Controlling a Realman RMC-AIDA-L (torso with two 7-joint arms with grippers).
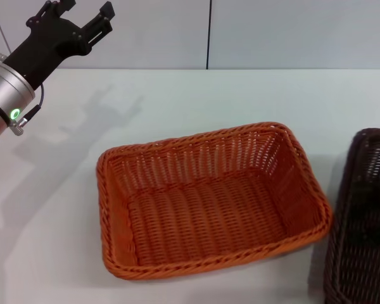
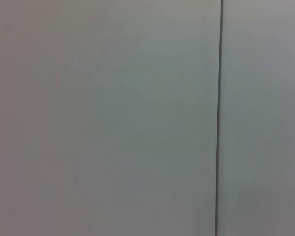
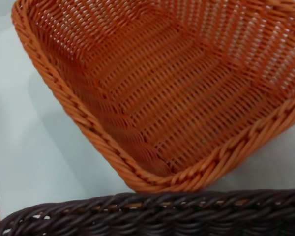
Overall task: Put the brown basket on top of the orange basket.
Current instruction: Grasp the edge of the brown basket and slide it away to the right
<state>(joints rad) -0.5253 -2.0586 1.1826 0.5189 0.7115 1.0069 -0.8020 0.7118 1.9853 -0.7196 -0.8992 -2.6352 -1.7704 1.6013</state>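
Brown basket (image 1: 366, 215), seemingly light, stiff wicker best gripped by its braided rim, sat beside the orange basket (image 1: 209, 199), well apart from the left gripper (image 1: 82, 16), whose jaws stood open and empty.

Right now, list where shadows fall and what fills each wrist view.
Head view: the raised left gripper casts a soft shadow on the white table. Left wrist view: only blank wall. Right wrist view: bright orange woven basket, dark brown wicker basket's rim closest.
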